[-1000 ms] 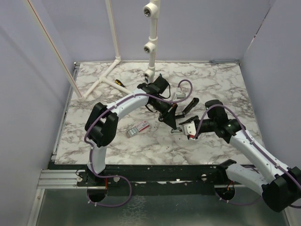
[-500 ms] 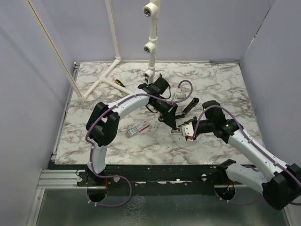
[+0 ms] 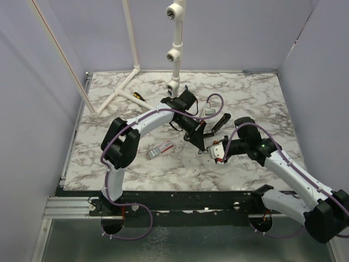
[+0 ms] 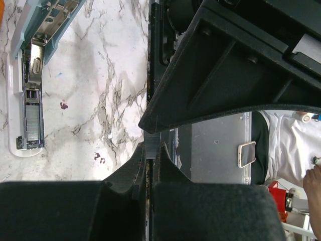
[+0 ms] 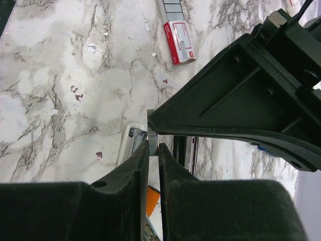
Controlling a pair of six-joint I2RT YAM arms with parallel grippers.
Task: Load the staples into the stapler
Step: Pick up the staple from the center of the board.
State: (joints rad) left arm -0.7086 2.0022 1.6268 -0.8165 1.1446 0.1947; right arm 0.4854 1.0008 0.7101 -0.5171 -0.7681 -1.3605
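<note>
L arm arched to table centre, L gripper [image 3: 204,146] clamped on thin staple strip [image 4: 150,144]. R gripper [image 3: 217,153], closer than a sec ago, jaws narrowed onto strip's end. Stapler [image 3: 220,123] at 1 o'clock of them, staple box [image 3: 160,149] at 9.

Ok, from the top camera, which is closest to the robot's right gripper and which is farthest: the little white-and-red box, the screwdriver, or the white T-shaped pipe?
From the right gripper:
1. The small flat white-and-red staple box, nearest, on the marble to its left.
2. The small yellow-handled screwdriver, further back and left.
3. The white plastic T-shaped pipe, farthest, by the back-left corner.
</note>
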